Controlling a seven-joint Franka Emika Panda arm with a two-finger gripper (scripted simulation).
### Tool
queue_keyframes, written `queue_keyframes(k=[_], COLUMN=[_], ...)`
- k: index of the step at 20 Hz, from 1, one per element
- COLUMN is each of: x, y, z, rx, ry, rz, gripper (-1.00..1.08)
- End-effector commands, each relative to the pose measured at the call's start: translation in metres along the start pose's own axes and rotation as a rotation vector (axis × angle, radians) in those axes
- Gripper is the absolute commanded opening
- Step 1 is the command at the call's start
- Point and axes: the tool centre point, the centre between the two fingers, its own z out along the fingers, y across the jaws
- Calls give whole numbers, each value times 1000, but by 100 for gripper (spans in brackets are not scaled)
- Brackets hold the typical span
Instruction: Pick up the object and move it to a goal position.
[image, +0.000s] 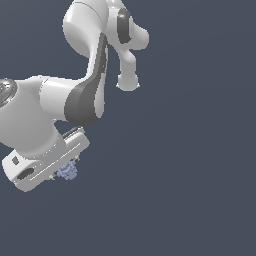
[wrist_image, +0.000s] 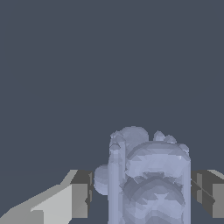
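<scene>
The object (image: 67, 172) is a small, lumpy, pale blue-lavender thing at the tip of the white hand, low at the exterior view's left. The wrist view shows the object (wrist_image: 148, 179) large and close, filling the gap between the two fingers. One fingertip (wrist_image: 81, 192) presses one side and the other fingertip (wrist_image: 208, 190) the opposite side. My gripper (image: 64, 170) is shut on the object and holds it in the air, with plain dark background all around. Most of the fingers are hidden by the hand in the exterior view.
The white-and-grey arm (image: 85, 95) bends across the upper part of the exterior view's left. Nothing but the flat dark blue-grey background shows elsewhere.
</scene>
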Motion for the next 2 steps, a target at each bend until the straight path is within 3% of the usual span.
queue_keyframes(k=[1, 2], x=[0, 0], y=[1, 1], z=[-1, -1], rx=[0, 0], ry=[0, 0], rz=[0, 0], gripper=[-100, -100])
